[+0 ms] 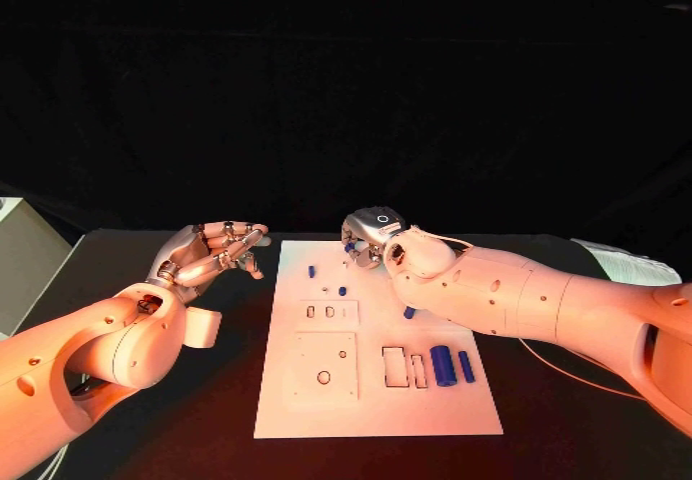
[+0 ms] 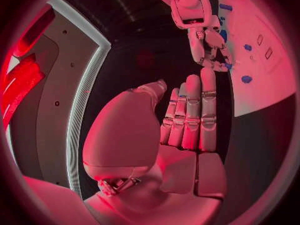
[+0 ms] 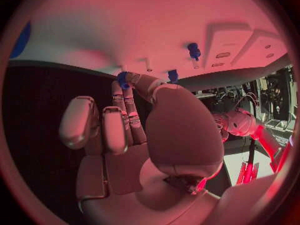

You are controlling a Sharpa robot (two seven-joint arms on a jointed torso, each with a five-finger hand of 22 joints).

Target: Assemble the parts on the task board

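The white task board lies in the middle of the black table. My right hand is down at the board's far edge and pinches a small blue part between thumb and fingertips. Other small blue parts sit on the board: a peg, another and one beside my right forearm. Two larger blue cylinders lie near the board's right side. My left hand is raised off the board's left edge, fingers partly curled and holding nothing.
Rectangular slots and a square plate with holes mark the board's near half. A pale box stands at the table's left edge, and a white object lies at the right.
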